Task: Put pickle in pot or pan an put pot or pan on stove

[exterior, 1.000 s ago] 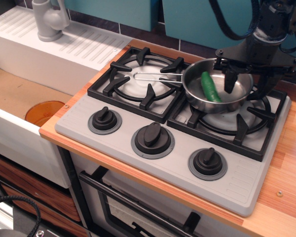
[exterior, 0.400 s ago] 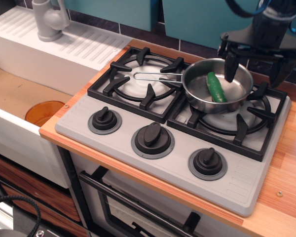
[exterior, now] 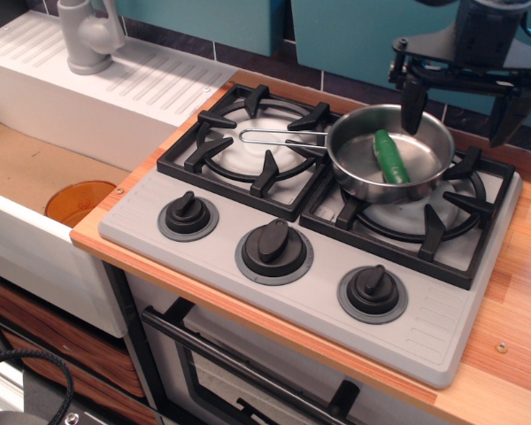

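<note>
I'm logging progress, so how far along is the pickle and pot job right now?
Both steps look done: the pickle lies inside the pot, which rests on the stove's right burner grate. The gripper hangs open above it, holding nothing. Nothing visibly remains.

Bright green pickle [exterior: 391,157] sitting in shiny steel saucepan [exterior: 363,173]. Light-grey stove [exterior: 319,297] showing black grates, black knobs on grey rings. Orange bowl [exterior: 80,202] sitting lower left. White ribbed sink unit [exterior: 150,84] showing upper left. Black gripper [exterior: 461,104].

The gripper [exterior: 460,111] is matte black, two tapered fingers [exterior: 413,104] on a flat crossbar, dark grey housing above.
</note>
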You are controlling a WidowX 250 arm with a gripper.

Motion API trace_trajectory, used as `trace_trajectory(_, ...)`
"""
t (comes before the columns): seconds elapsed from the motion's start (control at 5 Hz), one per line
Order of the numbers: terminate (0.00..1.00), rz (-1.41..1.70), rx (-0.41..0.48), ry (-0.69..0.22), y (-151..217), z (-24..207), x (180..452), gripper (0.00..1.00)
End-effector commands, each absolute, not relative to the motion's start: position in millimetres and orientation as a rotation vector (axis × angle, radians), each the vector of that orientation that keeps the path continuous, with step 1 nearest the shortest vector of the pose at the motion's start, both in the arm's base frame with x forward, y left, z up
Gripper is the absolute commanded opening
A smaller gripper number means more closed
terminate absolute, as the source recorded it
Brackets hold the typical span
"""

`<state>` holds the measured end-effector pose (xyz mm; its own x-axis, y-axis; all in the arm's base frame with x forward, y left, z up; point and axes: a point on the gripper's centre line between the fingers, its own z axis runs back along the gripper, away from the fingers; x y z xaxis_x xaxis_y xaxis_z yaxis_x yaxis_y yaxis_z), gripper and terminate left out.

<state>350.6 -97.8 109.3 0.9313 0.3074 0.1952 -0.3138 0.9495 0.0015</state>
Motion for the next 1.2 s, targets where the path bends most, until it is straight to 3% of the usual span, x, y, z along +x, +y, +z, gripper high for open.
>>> trace_trajectory(0.0,0.00,0.325,-0.004,-0.232,-95.6,138.1,344.2,1.00)
trace_trajectory(0.8,0.00,0.316,-0.068,-0.208,-90.2,135.8,348.1,1.00)
trace_trajectory(1.0,1.00,0.316,-0.068,-0.208,-90.2,135.8,348.1,1.00)
